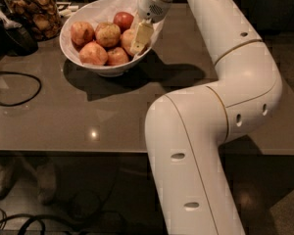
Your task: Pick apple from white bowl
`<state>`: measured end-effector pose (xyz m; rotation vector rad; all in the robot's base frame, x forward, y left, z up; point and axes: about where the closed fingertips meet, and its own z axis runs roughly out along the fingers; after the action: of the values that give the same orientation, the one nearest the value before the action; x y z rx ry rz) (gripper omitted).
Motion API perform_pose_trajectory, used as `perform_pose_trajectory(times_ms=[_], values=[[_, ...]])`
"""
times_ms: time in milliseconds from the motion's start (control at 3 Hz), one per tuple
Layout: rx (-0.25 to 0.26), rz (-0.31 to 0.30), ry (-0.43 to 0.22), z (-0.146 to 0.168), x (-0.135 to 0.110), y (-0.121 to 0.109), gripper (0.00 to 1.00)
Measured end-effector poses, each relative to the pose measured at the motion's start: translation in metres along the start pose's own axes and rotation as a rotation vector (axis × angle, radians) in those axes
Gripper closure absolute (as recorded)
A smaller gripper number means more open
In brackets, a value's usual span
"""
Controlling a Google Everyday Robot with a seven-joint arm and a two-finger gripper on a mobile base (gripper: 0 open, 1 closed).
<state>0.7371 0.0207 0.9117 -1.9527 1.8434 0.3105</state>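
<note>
Start with the big white arm. Bent like an elbow and stretched far over the brown bench, so as to reach the back part from above.

Next, see the white bowl, set on the bench near the far edge, close to a glass jar. Wide and deep, lined with crinkly paper, so no rolling away for the fruit inside. Holds several apples, packed close and touching.

Then find the end effector, down inside the right side of the bowl and tipped downward. Put there to get at the apple, the pale one with a pink blush, at the right of the pile. Right up against that apple. About a third open and still closing, but cannot tell whether holding the apple yet.

Seems to be the grab step, with the lift not yet done. Best to go up slowly, so as not to bump the small red apple behind or the speckled apple beside.
</note>
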Motion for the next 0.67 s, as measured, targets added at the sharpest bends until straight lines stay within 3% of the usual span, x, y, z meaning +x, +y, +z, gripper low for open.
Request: perform_pose_trajectory(times_ms=[333, 667], values=[[0.000, 0.000, 0.000, 0.0000, 0.0000, 0.0000, 0.88], [0.041, 0.001, -0.016, -0.0043, -0.0053, -0.0086, 1.00]])
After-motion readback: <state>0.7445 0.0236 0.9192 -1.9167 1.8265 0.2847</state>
